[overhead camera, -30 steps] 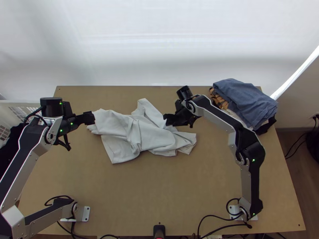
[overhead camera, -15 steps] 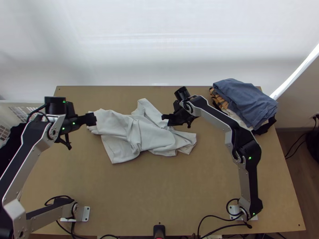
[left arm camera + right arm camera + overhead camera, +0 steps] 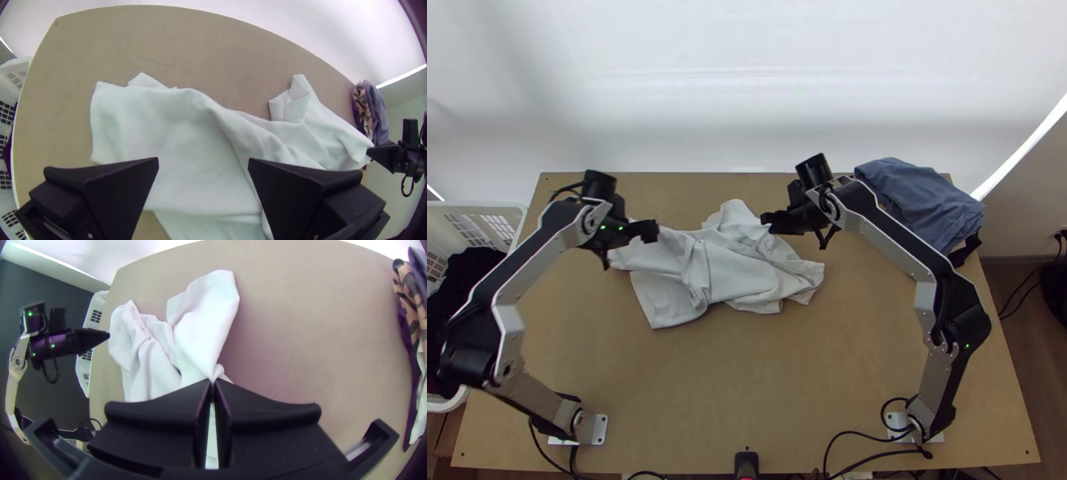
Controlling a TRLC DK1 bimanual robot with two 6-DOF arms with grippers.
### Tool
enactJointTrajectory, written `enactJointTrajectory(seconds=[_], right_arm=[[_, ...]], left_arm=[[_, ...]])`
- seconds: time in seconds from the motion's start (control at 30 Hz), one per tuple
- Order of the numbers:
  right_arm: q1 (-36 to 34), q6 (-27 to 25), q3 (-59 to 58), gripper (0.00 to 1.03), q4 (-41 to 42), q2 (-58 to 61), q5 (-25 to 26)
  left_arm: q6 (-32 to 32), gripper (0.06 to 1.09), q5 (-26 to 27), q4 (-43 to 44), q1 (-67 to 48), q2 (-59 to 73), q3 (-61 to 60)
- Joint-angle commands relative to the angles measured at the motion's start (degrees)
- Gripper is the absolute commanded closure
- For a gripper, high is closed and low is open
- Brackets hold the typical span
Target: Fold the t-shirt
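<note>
White t-shirt (image 3: 727,272) laid bunched on table (image 3: 747,384) | left gripper (image 3: 651,231): jaws spread over one end of it | right gripper (image 3: 769,222): fold of it pinched between jaws

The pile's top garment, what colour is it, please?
The top garment is greyish blue, clearest in the top view.

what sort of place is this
Probably a robot workstation for folding laundry: a rumpled white t-shirt on a wooden table, a pile of folded clothes and a white laundry basket holding dark cloth.
</note>
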Motion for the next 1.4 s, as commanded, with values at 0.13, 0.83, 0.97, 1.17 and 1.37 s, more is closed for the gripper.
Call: enactJointTrajectory(seconds=[0.13, 0.83, 0.97, 1.17, 1.37], right_arm=[[0.08, 0.20, -1.78, 1.00, -0.13, -2.60, 0.98], [0.78, 0.29, -2.57, 1.00, -0.13, -2.52, 2.74], [0.96, 0.38, -2.48, 1.00, -0.13, -2.34, 2.83], [1.04, 0.56, -1.78, 1.00, -0.04, -2.16, 3.35], [-2.12, 2.05, -0.90, 1.00, -0.13, -2.87, 3.88]], left_arm=[[2.67, 0.10, -4.11, 3.03, 1.20, 7.50, 5.06], [-0.76, 0.10, -3.58, -10.33, -3.99, 20.24, 23.70], [-2.08, 0.11, -3.67, -14.81, -4.69, 23.06, 28.35], [-1.55, 0.70, -8.59, -17.01, -5.57, 25.78, 30.90], [1.88, 1.05, -17.03, -19.12, -4.52, 27.63, 32.49]])
